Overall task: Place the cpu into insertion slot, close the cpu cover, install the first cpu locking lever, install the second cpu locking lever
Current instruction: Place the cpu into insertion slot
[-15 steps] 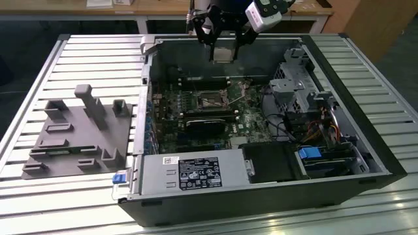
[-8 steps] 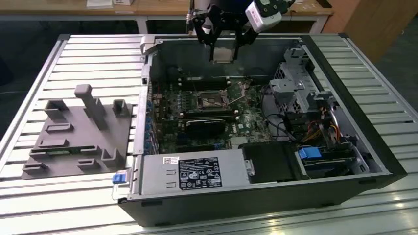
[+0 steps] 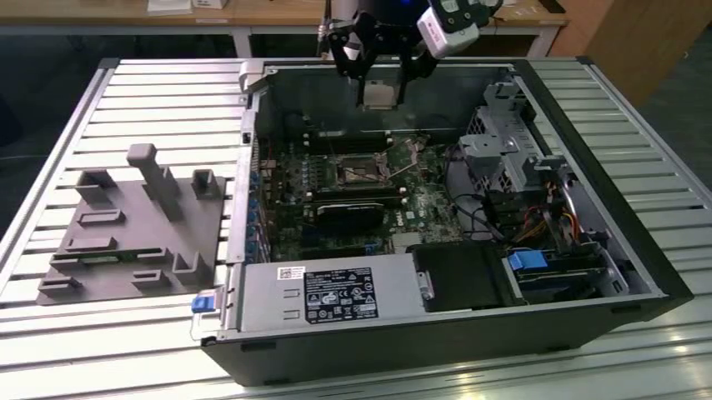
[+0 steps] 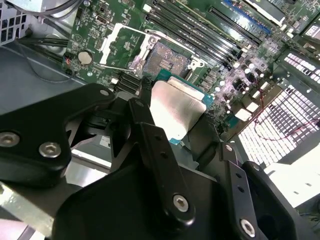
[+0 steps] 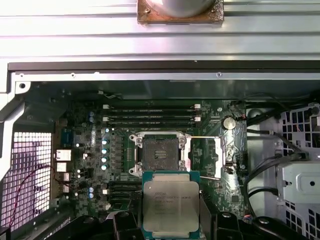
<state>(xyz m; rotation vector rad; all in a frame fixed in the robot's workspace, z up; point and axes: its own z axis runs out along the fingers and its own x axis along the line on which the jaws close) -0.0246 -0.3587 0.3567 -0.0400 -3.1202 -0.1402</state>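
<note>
Exterior view first: the gripper (image 3: 379, 79) hangs above the far side of an open computer case (image 3: 623, 250) that lies on a slatted table (image 3: 133, 100). Its black fingers are pinched on the cpu (image 3: 381, 93), which is carried in the air, well above the green circuit board (image 3: 428, 208) and clear of it. The insertion slot (image 3: 358, 172) sits lower down on that board, a square socket with a dark centre. It has nothing in it, and the cpu is apart from it. On the exterior view's left, a grey fixture (image 3: 128, 225) rests on the table beside the case. In the second wrist view the two fingers (image 4: 152, 135) press on opposite edges of the cpu (image 4: 175, 112), whose pale metal top faces the camera, with the bare socket (image 4: 167, 57) on the board beyond it. In the first wrist view the cpu (image 5: 171, 207) is level between the fingers and lies close to the socket (image 5: 159, 155) in the picture. The long black memory slots (image 5: 150, 112) run along the socket's other side. The cpu cover (image 5: 225, 156) appears to be swung open beside the socket, though its angle is hard to judge from here, and a thin lever (image 5: 202, 137) lies across the gap between them.
</note>
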